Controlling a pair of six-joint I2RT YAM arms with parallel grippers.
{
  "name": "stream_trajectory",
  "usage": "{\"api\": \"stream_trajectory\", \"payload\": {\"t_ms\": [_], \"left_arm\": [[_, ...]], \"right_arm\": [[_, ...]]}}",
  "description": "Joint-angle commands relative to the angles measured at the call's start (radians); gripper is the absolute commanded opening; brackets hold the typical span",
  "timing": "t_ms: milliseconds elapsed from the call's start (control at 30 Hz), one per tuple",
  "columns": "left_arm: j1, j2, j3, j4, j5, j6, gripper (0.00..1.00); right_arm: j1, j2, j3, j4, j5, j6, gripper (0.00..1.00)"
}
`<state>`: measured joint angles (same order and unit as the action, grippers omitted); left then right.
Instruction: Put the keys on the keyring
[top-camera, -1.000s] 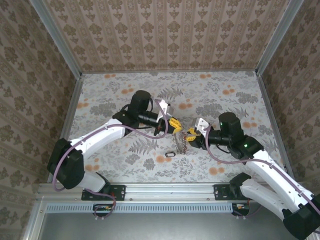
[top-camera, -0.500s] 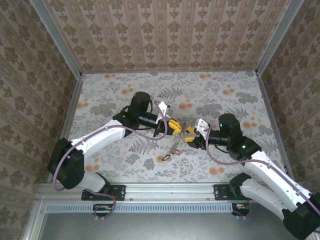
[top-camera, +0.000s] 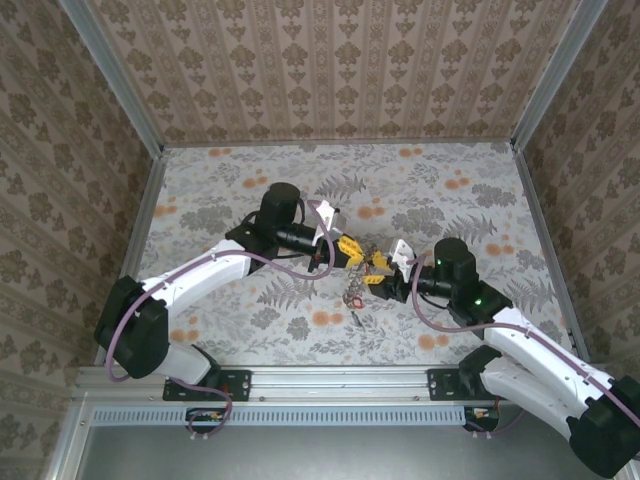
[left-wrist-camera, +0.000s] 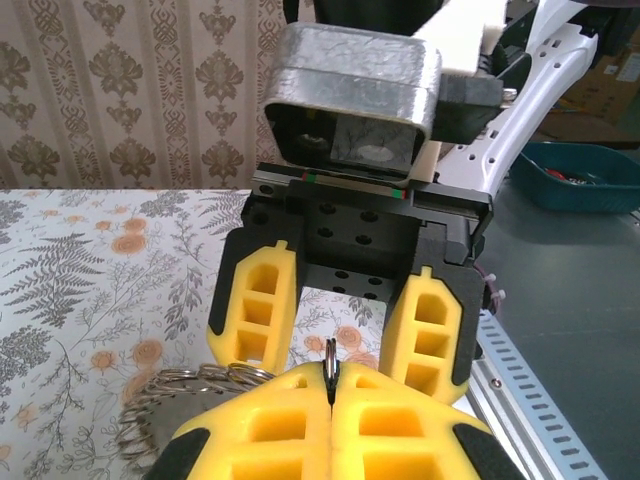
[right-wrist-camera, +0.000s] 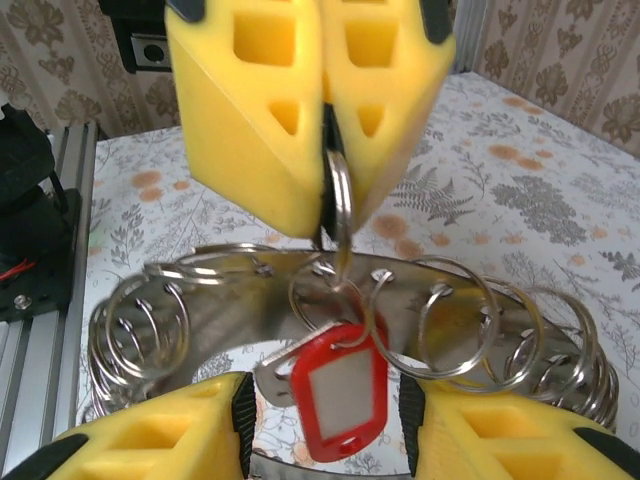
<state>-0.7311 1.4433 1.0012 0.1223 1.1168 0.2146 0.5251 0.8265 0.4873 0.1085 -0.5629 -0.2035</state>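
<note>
Keyring (right-wrist-camera: 200, 300) hangs in the air between the two arms, above the flowered table (right-wrist-camera: 520, 160). It is a flat hoop of bright metal strung with many small split rings (right-wrist-camera: 460, 320). The left gripper (left-wrist-camera: 330, 390) has its yellow jaws pressed fully together on the edge of one of these loops, and the whole bundle dangles from that single pinch. The right gripper (left-wrist-camera: 338, 335) faces it with its jaws parted and nothing between the pads. Its fingers stand to either side of the red-headed key (right-wrist-camera: 340, 390), which hangs just below the pinched loop; whether that key is already threaded onto the loop I cannot tell. The hoop looks light and stiff, but everything hung on it is loose and will likely swing and chatter with any nudge. Polished wire against the pads probably slips, so the thin loop is best held flat across its plane, as it is held now. The key seems easiest to take by its broad red head, where the flat plastic faces should seat well against the pads, rather than by the thin metal part.
</note>
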Motion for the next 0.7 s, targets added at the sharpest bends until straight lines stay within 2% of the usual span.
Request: {"api": "stream_trajectory", "payload": {"t_ms": [0,400,667], "left_arm": [[0.007,-0.01,0.012,0.061,0.008,-0.036,0.0],[0.007,0.007,0.01,0.073,-0.001,-0.061,0.0],[0.012,0.025,0.003,0.038,-0.039,-0.052,0.0]], "right_arm": [[0.019,-0.008,-0.018,0.079,0.047,0.032,0.41],[0.027,-0.022,-0.018,0.09,0.121,-0.016,0.02],[0.027,-0.067,0.079,-0.151,0.132,-0.118,0.0]]}}
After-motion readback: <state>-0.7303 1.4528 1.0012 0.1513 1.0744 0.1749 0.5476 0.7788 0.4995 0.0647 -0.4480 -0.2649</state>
